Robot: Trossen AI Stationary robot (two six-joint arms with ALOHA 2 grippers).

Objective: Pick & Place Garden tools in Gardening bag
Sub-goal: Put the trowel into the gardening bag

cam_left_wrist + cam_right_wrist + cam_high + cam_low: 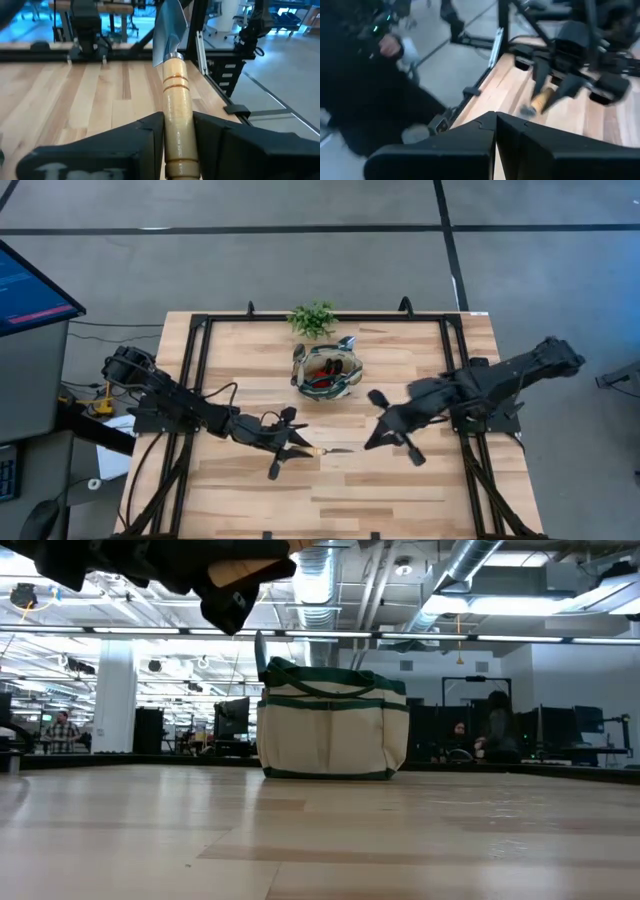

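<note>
Gripping one trowel [172, 95], left fingers [145, 135]; right fingers [485, 135] closed, empty; one bag [330, 372].

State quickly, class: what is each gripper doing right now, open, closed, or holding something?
Left gripper: closed on the wooden handle of a trowel, held above the table.
Right gripper: closed, holding nothing, near the table's middle.

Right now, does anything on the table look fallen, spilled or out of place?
Nothing stands out. The bag stands upright with tools inside. The left gripper holds a trowel above the table. The right gripper is shut and empty nearby.
</note>
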